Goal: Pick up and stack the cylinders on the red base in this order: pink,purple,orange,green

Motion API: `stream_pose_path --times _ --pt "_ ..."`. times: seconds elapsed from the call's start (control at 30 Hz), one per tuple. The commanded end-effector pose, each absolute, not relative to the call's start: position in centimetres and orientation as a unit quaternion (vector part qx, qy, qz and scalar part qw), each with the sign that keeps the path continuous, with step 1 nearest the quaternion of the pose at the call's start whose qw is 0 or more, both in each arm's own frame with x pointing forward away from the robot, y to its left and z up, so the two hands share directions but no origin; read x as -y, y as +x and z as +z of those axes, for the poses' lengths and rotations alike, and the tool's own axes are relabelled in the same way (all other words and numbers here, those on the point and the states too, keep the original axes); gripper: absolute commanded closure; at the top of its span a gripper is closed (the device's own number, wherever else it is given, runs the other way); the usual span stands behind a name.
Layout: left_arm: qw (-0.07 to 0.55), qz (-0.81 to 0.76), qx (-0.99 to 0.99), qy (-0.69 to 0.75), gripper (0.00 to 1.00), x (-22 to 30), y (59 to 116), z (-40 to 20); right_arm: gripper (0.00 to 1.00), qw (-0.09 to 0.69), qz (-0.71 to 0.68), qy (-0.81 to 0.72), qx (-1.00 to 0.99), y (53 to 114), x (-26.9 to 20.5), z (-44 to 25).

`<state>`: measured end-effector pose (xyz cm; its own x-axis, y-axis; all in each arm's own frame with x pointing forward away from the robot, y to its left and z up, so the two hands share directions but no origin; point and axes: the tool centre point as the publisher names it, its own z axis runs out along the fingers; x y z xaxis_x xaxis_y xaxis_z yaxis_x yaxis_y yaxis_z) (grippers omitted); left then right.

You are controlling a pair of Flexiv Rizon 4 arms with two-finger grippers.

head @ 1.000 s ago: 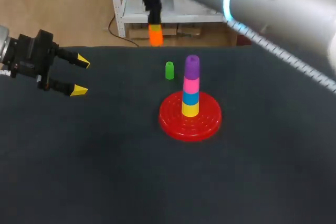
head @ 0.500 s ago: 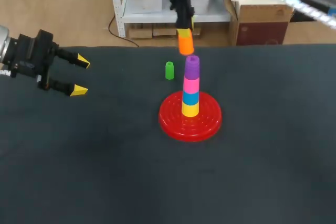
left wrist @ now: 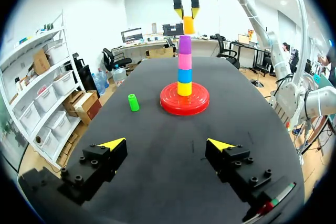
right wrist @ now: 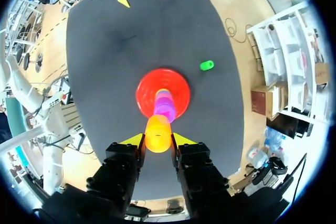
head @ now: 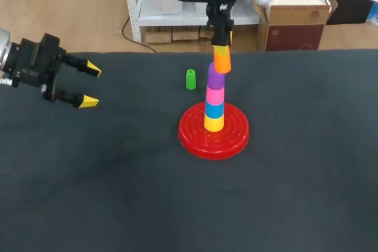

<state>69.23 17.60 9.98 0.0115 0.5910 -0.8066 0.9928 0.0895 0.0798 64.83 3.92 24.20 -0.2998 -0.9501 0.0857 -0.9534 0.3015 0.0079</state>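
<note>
Head view: the right end effector (head: 221, 44) hangs over the stack, its yellow tips pinching the orange cylinder (head: 222, 61) from two sides. The orange cylinder is just above the purple cylinder (head: 215, 76), set slightly toward 1 o'clock of it; I cannot tell whether the two touch.

The red base (head: 198, 140) lies near the middle of the dark worktop (head: 118, 181). On it, from the bottom up, stand a yellow cylinder (head: 214, 124), a blue cylinder (head: 214, 110), the pink cylinder (head: 215, 95) and the purple one on top, forming an upright column. The green cylinder (head: 190, 79) stands alone on the worktop at about 11 o'clock from the base, near it but apart.

The left end effector (head: 88, 85) is at the worktop's 9 o'clock side, well apart from the base, with its fingers spread and nothing between them. In the left wrist view the stack is ahead at 12 o'clock and the green cylinder at about 11. In the right wrist view the orange cylinder is clamped between both yellow tips, directly over the column.
</note>
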Motion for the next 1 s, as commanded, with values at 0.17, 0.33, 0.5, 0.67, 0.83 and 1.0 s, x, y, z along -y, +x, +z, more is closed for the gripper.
stream_pose_path --times 0.17,0.33,0.5,0.67,0.83,1.0 --pt "0.361 -0.278 -0.645 0.614 0.00 -17.6 69.1 9.9 1.00 -0.064 0.011 0.605 0.793 65.0 -3.6 24.5" --pt "0.361 -0.278 -0.645 0.614 0.00 -17.6 69.1 9.9 1.00 -0.045 -0.024 0.613 0.789 65.2 -3.4 24.8" --pt "0.361 -0.278 -0.645 0.614 0.00 -17.6 69.1 9.9 1.00 -0.013 -0.039 0.622 0.782 65.5 -3.4 24.7" --pt "0.361 -0.278 -0.645 0.614 0.00 -17.6 69.1 9.9 1.00 0.000 -0.038 0.624 0.780 66.0 -3.4 24.5" --pt "0.361 -0.278 -0.645 0.614 0.00 -17.6 69.1 9.9 1.00 0.011 -0.034 0.627 0.778 66.8 -3.4 24.1" --pt "0.361 -0.278 -0.645 0.614 0.00 -17.6 69.1 9.9 1.00 0.013 -0.035 0.634 0.772 67.4 -4.0 23.8"
